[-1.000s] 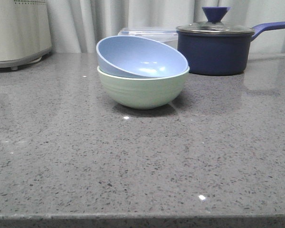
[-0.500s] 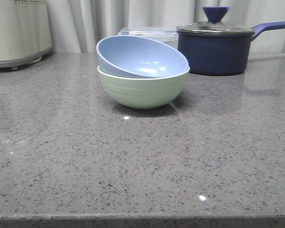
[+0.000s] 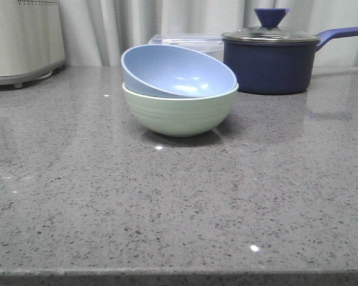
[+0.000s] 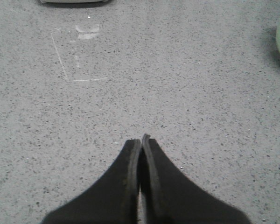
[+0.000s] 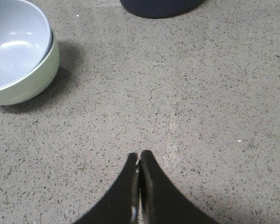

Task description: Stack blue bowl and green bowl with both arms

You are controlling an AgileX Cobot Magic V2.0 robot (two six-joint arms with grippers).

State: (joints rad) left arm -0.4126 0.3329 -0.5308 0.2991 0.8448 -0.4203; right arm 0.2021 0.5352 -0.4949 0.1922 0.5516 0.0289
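On table [image 3: 107,196], blue bowl [image 3: 176,71] sits tilted inside green bowl [image 3: 179,113]. Stack looks done. Left gripper [image 4: 141,140], right gripper [image 5: 139,156]: fingers together, holding nothing, well apart from green bowl. You could maybe level it.

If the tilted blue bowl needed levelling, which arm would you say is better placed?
Probably the right: its shut end effector views part of the blue bowl in the green bowl; the left end effector, also shut, barely glimpses them.

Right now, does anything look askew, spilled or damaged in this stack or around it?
One thing: the blue bowl sits tilted inside the green bowl, its left rim raised well above the green rim rather than nested level. Nothing looks spilled or damaged. Both the left gripper and the right gripper are shut and clear of the bowls.
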